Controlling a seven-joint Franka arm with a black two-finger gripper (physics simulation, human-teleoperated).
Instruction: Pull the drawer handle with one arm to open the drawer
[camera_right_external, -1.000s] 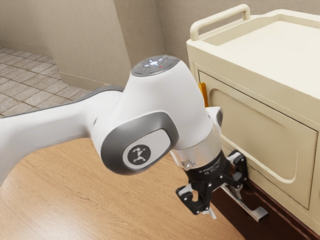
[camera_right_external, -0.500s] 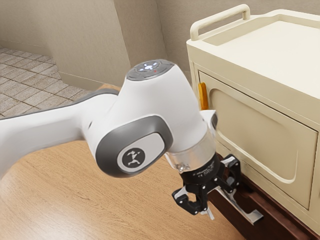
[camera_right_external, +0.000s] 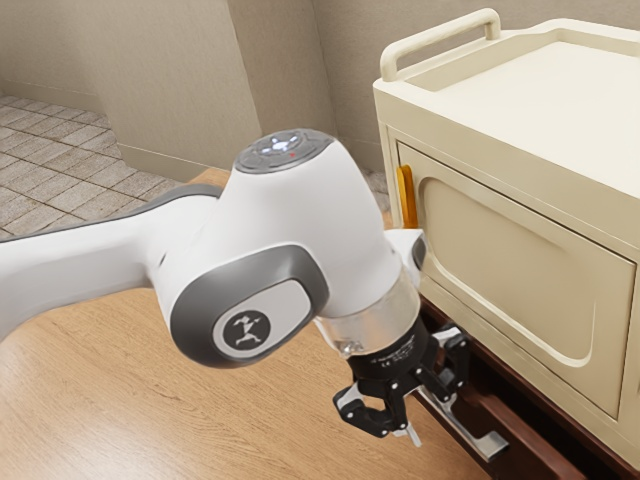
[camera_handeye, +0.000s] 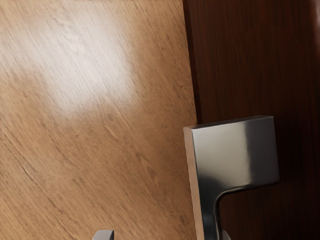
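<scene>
Around the drawer's handle, my gripper (camera_right_external: 430, 414) points down with its fingers apart. The metal handle (camera_right_external: 487, 445) runs beside it on the dark brown drawer (camera_right_external: 522, 442), which stands partly out from under the cream cabinet. In the wrist view, the gripper's fingertips (camera_handeye: 165, 235) peek in at the lower edge. One tip is on the drawer side, right against the handle (camera_handeye: 235, 155); the other stands well away over the wooden surface, with a wide gap to the bar. The drawer (camera_handeye: 250, 60) lies behind the handle, and part of the bar is hidden.
The cream cabinet (camera_right_external: 510, 250), with a yellow-orange piece (camera_right_external: 407, 196) on its front, rises directly above the drawer. A light wooden surface (camera_right_external: 240, 430) spreads below the arm and in front of the drawer. A wall and tiled floor are farther back.
My gripper has moved away from the cabinet, toward the exterior view's lower left. The handle and drawer have come out with it, widening the dark gap behind the drawer's front.
</scene>
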